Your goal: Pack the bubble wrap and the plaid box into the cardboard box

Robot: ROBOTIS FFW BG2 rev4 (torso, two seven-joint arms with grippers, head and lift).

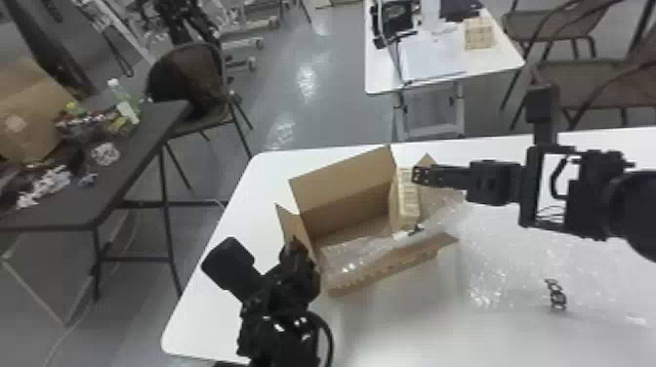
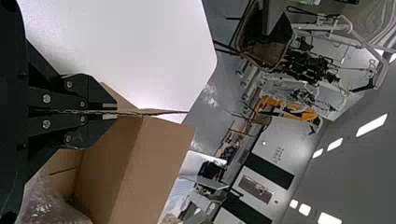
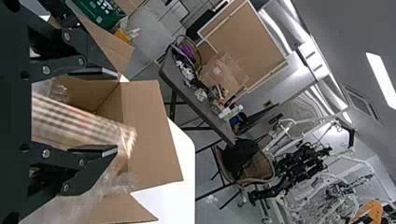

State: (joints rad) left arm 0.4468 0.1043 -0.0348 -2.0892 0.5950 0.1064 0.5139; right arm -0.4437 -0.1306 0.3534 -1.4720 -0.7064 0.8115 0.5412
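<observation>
The small plaid box, tan with dark stripes (image 1: 408, 201), is between the fingers of the right gripper (image 3: 116, 112). Those fingers are spread apart, and I can see a gap beside it. It is at the right end of the open brown cardboard box (image 1: 346, 183), and looks tipped, with its long side going mostly up and down. The right arm is nearer to it. The open middle lies to its left, so I think the next move is to guide it left and down. The left gripper (image 2: 116, 111) is pressed together on a cardboard flap (image 2: 156, 113) at the left end. Clear, shiny bubble wrap (image 1: 517, 258) spills from inside out over the right side of the white table (image 1: 390, 327). It could snag the plaid box. I can't make out writing on the plaid box. A green pack (image 3: 100, 13) has some pale print.
</observation>
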